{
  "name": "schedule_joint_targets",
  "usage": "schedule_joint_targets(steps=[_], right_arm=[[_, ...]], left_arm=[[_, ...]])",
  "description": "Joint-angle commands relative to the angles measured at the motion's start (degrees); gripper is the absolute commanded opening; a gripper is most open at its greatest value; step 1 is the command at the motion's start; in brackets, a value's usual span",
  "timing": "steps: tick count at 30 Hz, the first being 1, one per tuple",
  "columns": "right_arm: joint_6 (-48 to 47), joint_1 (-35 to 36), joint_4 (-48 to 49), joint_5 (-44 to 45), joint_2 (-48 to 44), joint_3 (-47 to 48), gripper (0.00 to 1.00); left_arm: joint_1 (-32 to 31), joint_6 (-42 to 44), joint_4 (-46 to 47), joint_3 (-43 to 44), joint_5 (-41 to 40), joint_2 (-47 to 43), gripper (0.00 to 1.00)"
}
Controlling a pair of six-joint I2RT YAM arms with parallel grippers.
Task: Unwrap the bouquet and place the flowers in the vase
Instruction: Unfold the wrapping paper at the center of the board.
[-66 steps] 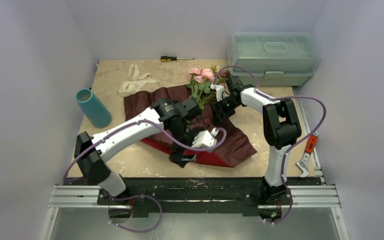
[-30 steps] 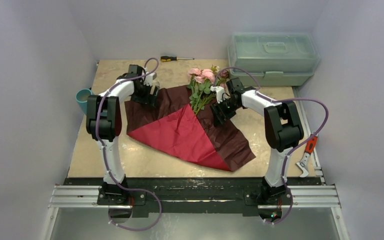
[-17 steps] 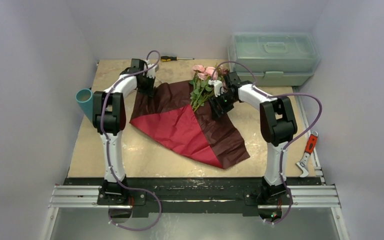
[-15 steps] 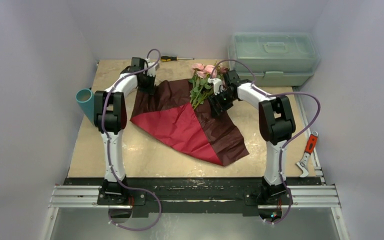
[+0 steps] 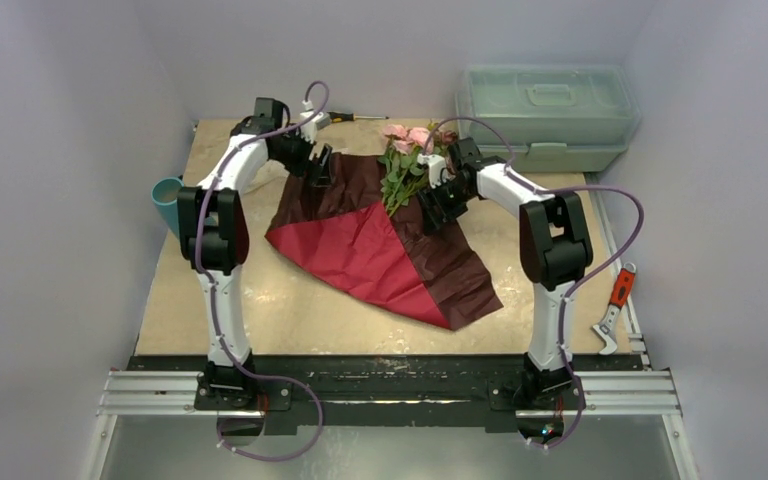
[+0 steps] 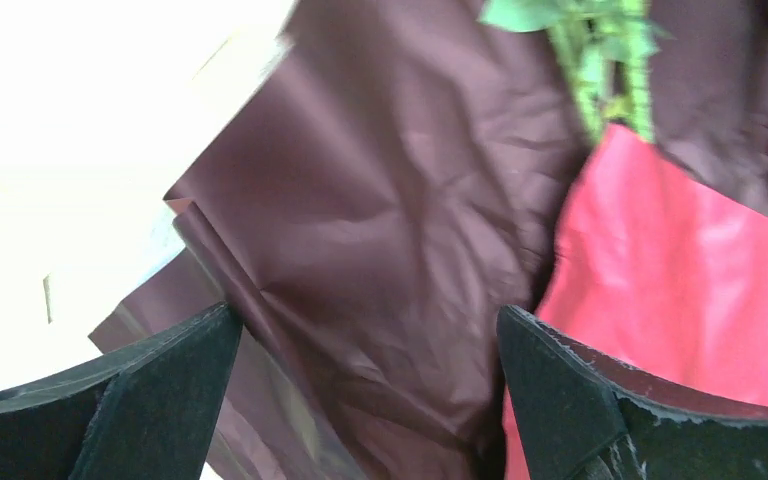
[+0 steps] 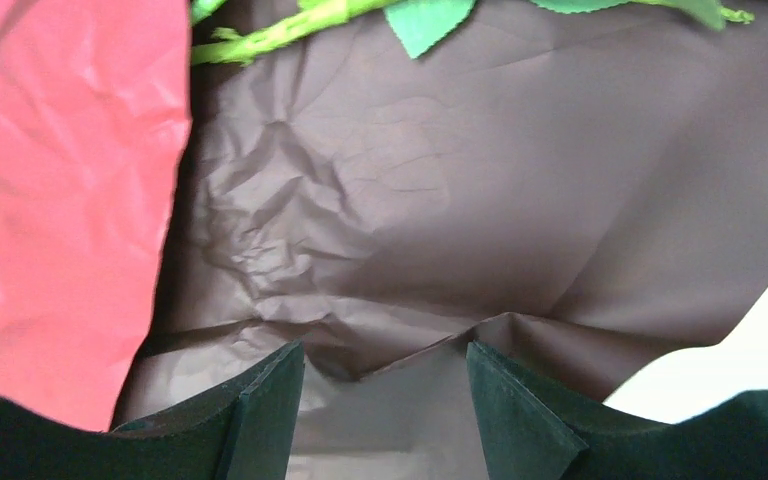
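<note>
The sheet of dark maroon wrapping paper (image 5: 450,275) lies spread on the beige marbled counter (image 5: 290,310), with one flap folded over to show its bright red inner face (image 5: 355,245). The bunch of pink and cream artificial roses on green leafy stems (image 5: 405,165) lies on the far part of the sheet, blooms towards the back wall. In the left wrist view the stem ends appear to run under the edge of the red flap. The left pincer (image 6: 365,325) stands wide open over the far left corner of the paper and grips nothing. The right pincer (image 7: 382,355) stands part-way open low over a crease in the maroon paper beside the stems. It has nothing pinched, and contact with the sheet cannot be confirmed. The unwrapping appears almost complete, so the step in hand is judged to be freeing the stems. Pin the sheet with one pincer and close the other across the gathered stems below the leaves, not on the blooms. Lift straight up so that the flap does not drag along. The small teal-blue cylindrical vase (image 5: 165,198) stands at the left edge of the counter, mostly hidden behind the left arm; no flowers are in it. The pale green translucent plastic toolbox (image 5: 545,110) at the far right has its lid shut, and its contents cannot be made out.
</note>
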Motion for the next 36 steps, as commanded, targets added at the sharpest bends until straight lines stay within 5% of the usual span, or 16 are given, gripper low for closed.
schedule_joint_targets(steps=[1,16,24,29,36], right_arm=[[1.90,0.02,-1.08,-7.43,-6.03,-0.97,0.65],[8.48,3.69,1.83,-18.29,-4.43,1.18,0.69],[8.68,5.07,3.04,-15.82,1.65,3.05,0.70],[8.04,6.24,2.52,-16.24,2.86,3.52,0.69],[7.96,6.65,2.25,-25.99,-0.67,2.41,0.45]], left_arm=[[-1.34,9.02,-7.96,-0.73,10.88,-7.02,1.00],[-0.38,-1.92,4.00,-10.78,4.88,-21.73,1.00],[2.96,-3.26,9.67,-11.01,-26.52,-26.62,1.00],[4.62,-5.18,7.05,-9.74,-21.15,-27.74,1.00],[4.62,-7.78,7.23,-11.99,-17.80,-30.31,1.00]])
